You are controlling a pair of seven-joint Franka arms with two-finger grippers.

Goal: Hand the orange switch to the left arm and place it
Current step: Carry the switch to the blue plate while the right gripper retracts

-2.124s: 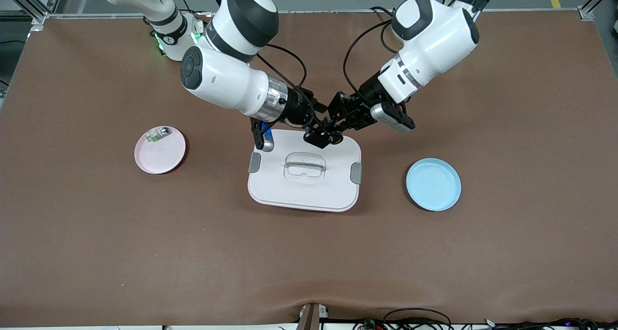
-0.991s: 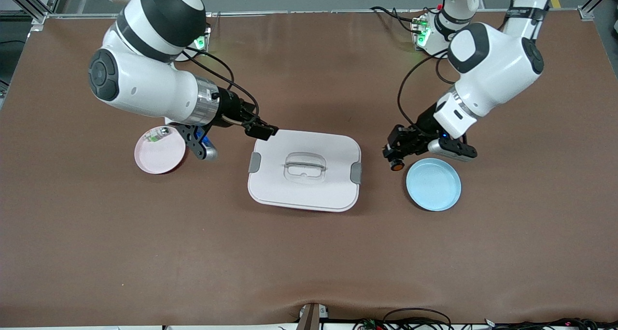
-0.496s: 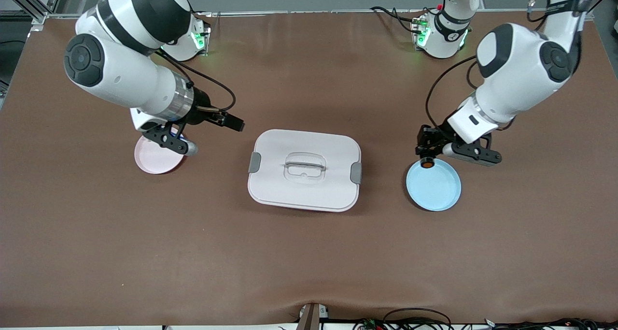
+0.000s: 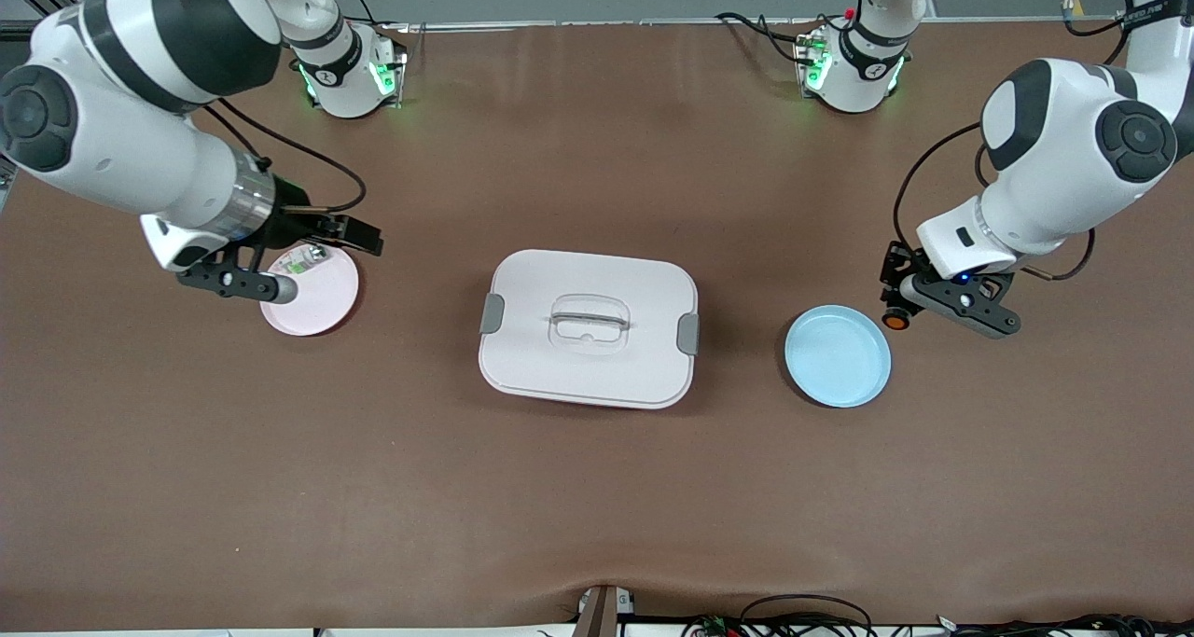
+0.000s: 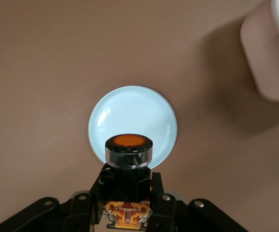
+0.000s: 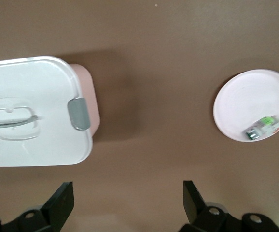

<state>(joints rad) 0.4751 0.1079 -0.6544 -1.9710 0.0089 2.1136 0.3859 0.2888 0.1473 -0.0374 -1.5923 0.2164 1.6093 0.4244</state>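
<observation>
Both arms have pulled apart since a moment ago, away from the box (image 4: 588,327) in the middle of the table (image 4: 597,488). Now the left gripper (image 4: 897,312) is up in the air by the blue plate (image 4: 838,355), at the plate's edge toward the left arm's end of the table. Its fingers are clenched on the orange switch (image 4: 895,320). The switch points its orange cap up and out past the fingertips.

From the left wrist view the cap (image 5: 128,149) seems to hang over the plate's rim (image 5: 101,116), but it is hard to tell how high it is. So the plate lies just to the box side of the switch.

The right gripper (image 4: 359,236) is still moving with fingers spread wide and holding nothing, over the pink plate (image 4: 312,292), where a small green part (image 4: 298,262) lies.
</observation>
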